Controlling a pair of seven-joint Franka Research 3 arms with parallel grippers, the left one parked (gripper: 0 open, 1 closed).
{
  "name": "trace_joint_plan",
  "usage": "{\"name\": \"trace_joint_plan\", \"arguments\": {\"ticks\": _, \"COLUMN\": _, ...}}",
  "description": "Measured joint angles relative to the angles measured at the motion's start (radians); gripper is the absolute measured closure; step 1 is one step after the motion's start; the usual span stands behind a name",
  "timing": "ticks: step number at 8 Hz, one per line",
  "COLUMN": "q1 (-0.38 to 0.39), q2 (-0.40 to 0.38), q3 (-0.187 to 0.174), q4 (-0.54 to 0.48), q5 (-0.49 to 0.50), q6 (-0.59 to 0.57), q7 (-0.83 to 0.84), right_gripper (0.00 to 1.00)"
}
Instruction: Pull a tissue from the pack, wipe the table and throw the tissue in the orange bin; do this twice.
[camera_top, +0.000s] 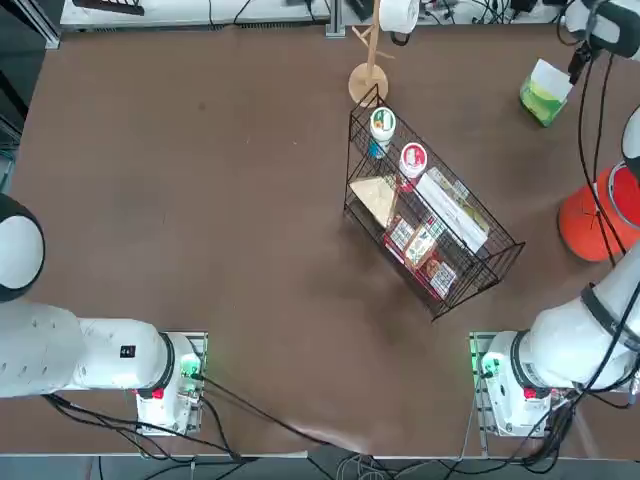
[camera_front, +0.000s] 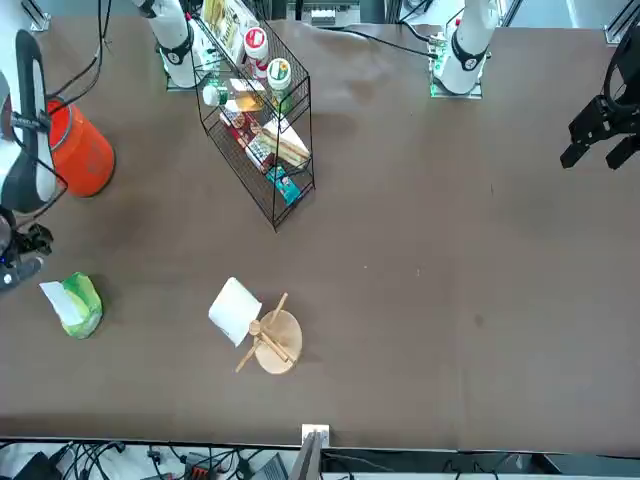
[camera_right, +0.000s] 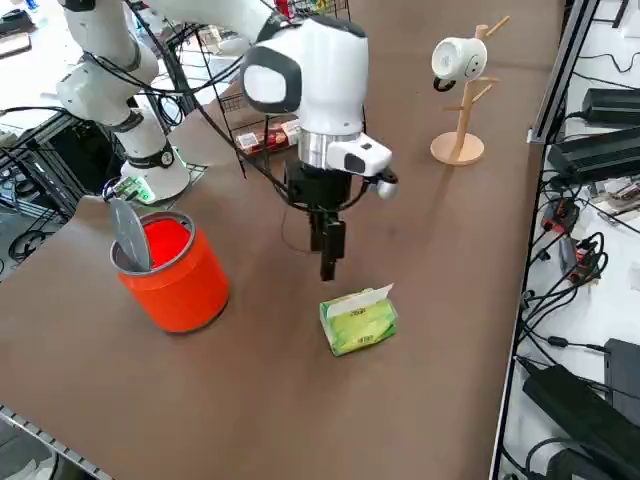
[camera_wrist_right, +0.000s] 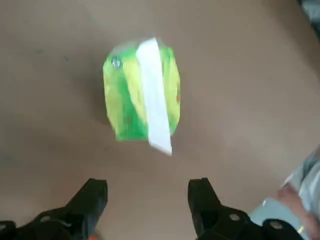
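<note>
The green pack lies on the brown table near its far right corner, with a white tissue sticking up from its slot. My right gripper hovers above the pack, a little to the side of it, open, with nothing between its black fingers. The top view shows the pack just under the gripper. From the right side, the gripper points down beside the pack. The orange bin stands nearer the arm's base, apart from the pack, also seen as the orange bin.
A black wire basket holding round cups and boxes stands mid-table. A wooden mug tree with a white mug is at the far edge. A grey flap leans inside the bin.
</note>
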Motion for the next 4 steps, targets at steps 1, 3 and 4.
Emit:
{"name": "trace_joint_plan", "arguments": {"ticks": 1, "q1": 0.0, "q2": 0.036, "q3": 0.007, "q4": 0.005, "q5": 0.0, "q6": 0.058, "q7": -0.014, "right_gripper": 0.04}}
{"name": "trace_joint_plan", "arguments": {"ticks": 3, "q1": 0.0, "q2": 0.095, "q3": 0.016, "q4": 0.013, "q5": 0.0, "q6": 0.141, "q7": -0.032, "right_gripper": 0.04}}
{"name": "trace_joint_plan", "arguments": {"ticks": 4, "q1": -0.001, "q2": 0.112, "q3": 0.016, "q4": 0.016, "q5": 0.0, "q6": 0.168, "q7": -0.045, "right_gripper": 0.04}}
